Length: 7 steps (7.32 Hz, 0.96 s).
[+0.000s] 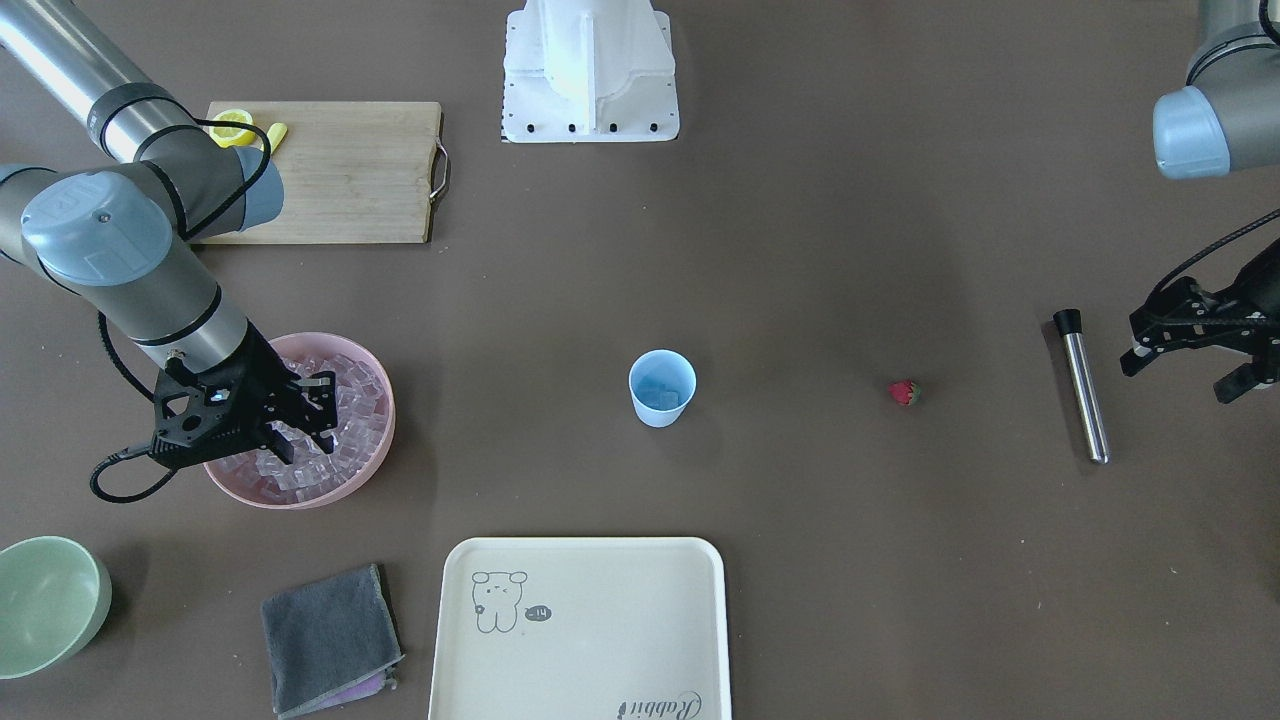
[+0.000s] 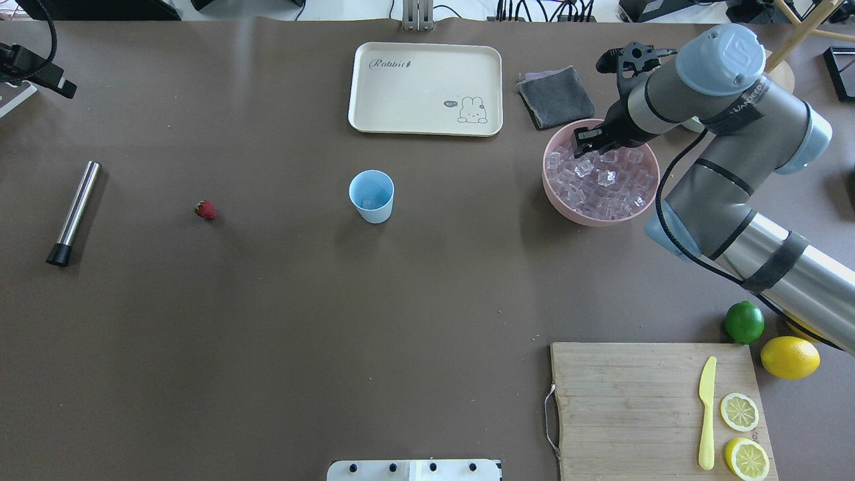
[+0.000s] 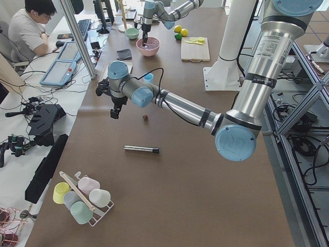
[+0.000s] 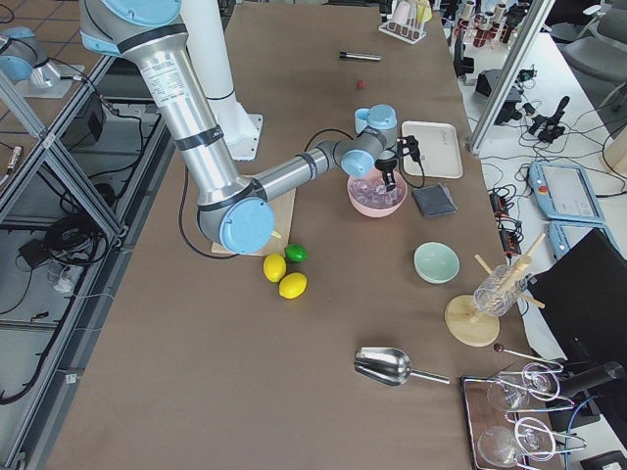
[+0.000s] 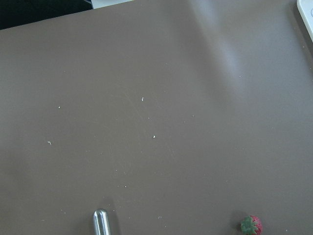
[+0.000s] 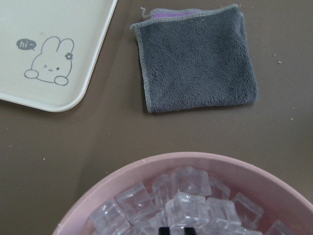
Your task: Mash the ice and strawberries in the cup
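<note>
Brown table, two arms, goods laid out singly.

- Cup (image 2: 371, 195): light blue, upright near the table's middle; a little ice shows inside.
- Strawberry (image 2: 206, 210): red, green cap, lying between the cup and the table's left end.
- Steel rod (image 2: 75, 212): black cap, flat near the left end.
- Pink bowl (image 2: 588, 219): toward the right end, heaped with ice (image 2: 604, 179).
- Right gripper (image 1: 303, 442): tips just above the cubes, fingers close together; cannot tell whether a cube is pinched.
- Left gripper (image 1: 1185, 372): above the left end beside the rod, fingers spread, holding nothing.
- Cream tray (image 2: 374, 100) and grey cloth (image 2: 556, 97): along the operators' edge.
- Cutting board (image 2: 621, 401): at the robot's edge, right side, bearing a yellow knife (image 2: 707, 414).
</note>
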Each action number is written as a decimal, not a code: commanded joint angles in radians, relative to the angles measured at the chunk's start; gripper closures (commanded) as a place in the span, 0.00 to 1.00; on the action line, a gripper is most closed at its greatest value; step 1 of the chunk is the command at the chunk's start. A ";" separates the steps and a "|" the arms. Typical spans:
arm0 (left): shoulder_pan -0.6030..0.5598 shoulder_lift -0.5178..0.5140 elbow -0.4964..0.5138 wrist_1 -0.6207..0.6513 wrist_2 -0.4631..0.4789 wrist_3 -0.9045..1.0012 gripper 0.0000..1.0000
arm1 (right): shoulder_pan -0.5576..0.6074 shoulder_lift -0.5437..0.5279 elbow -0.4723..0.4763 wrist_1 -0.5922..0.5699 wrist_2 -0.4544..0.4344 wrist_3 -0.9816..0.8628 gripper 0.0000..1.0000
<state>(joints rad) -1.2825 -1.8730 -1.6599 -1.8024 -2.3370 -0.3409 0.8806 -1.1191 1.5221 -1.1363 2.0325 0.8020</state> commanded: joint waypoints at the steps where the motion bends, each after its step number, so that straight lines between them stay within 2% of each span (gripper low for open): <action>1: 0.000 0.000 0.000 0.000 0.001 0.000 0.02 | -0.018 -0.002 -0.005 0.001 -0.006 -0.007 0.14; 4: 0.000 0.000 -0.003 -0.002 -0.001 0.000 0.02 | -0.025 -0.008 -0.002 0.001 -0.008 -0.003 0.15; 5: 0.000 0.002 -0.007 -0.002 -0.001 -0.003 0.02 | -0.023 -0.013 0.003 0.001 -0.006 -0.001 0.23; 6: 0.000 0.002 -0.015 -0.002 -0.001 -0.004 0.02 | -0.022 -0.019 0.006 0.001 -0.006 0.002 0.40; 7: 0.000 0.002 -0.015 -0.002 -0.001 -0.009 0.02 | -0.022 -0.021 0.007 0.003 -0.006 0.005 0.44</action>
<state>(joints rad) -1.2824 -1.8718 -1.6718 -1.8040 -2.3377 -0.3454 0.8583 -1.1357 1.5265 -1.1349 2.0262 0.8031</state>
